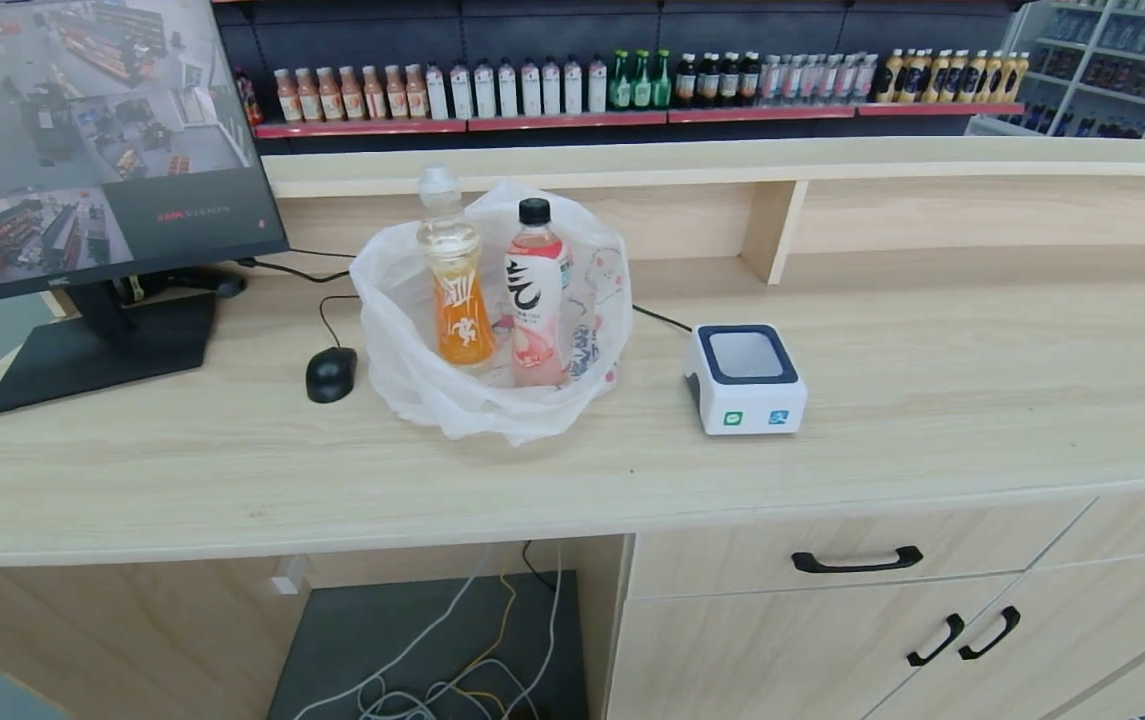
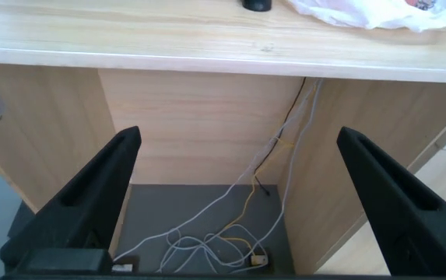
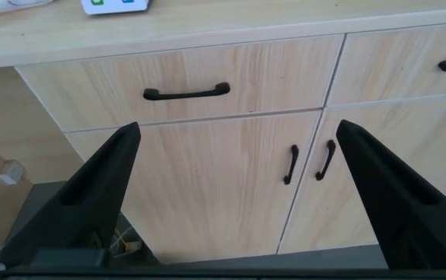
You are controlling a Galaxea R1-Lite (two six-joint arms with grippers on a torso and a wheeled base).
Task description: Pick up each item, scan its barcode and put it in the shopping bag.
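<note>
2 bottles [image 1: 536, 300] stand in the shopping bag [image 1: 402, 330], frame centre; left gripper [image 2: 238, 134] and right gripper [image 3: 237, 126] gape wide, empty; nothing seems left to scan, so best leave the bag alone.

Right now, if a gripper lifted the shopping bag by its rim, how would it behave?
Probably floppy: the shopping bag is thin, crumpled film slumped on the counter. Likely bottom-heavy, since the orange bottle and pink bottle stand inside. Those tall bottles may tip together as it gathers.
</note>
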